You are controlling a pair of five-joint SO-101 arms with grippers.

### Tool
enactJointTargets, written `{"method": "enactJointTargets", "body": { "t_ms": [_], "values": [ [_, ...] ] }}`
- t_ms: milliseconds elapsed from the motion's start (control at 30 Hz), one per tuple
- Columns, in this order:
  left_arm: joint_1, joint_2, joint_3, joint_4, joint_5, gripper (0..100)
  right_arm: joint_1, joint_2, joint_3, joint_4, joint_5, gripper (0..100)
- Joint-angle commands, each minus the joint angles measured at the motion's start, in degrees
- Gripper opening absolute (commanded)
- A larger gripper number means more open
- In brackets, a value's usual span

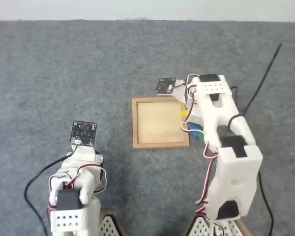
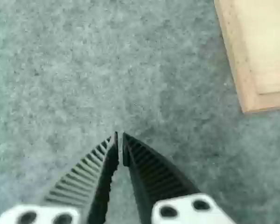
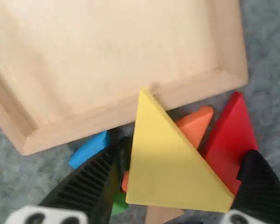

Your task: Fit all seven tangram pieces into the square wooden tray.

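Tray (image 1: 135, 123) from high view: no piece inside, pile (image 1: 196, 132) just beside its rim. Left wrist — left gripper (image 2: 120, 140), jaws together, empty, above carpet (image 2: 60, 70). Right wrist — right gripper (image 3: 182, 163) clamps yellow triangle (image 3: 170, 158), tip at rim; likely first placement, next needs clearing the rim.

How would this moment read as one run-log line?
right gripper: holds yellow triangle at tray edge | left gripper: shut, over carpet | tray: empty | red piece, orange piece: outside tray

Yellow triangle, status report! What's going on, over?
Right jaws shut on flat yellow triangle, its tip over the rim of the square wooden tray. Left jaws shut over grey carpet. Red piece, orange piece, blue piece crowd underneath, outside tray.
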Motion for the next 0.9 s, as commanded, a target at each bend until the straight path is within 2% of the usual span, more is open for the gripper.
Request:
{"method": "enactJointTargets", "body": {
  "t_ms": [0,300,467,733,867],
  "values": [
    [0.26,-0.97,-0.57,0.18,-0.09,2,3.74,0.57,-2.37,-0.57,-5.01,36.2],
    [0.26,-0.97,-0.57,0.18,-0.09,2,8.4,0.57,0.09,-0.66,-20.84,36.2],
    [0.26,-0.97,-0.57,0.18,-0.09,2,9.8,-5.67,5.1,-2.95,-29.01,36.1],
    [0.26,-0.97,-0.57,0.18,-0.09,2,9.19,-30.29,25.58,-11.12,-29.63,36.1],
    [0.26,-0.97,-0.57,0.18,-0.09,2,8.84,-31.16,25.85,-8.13,-26.02,36.2]
  ]
}}
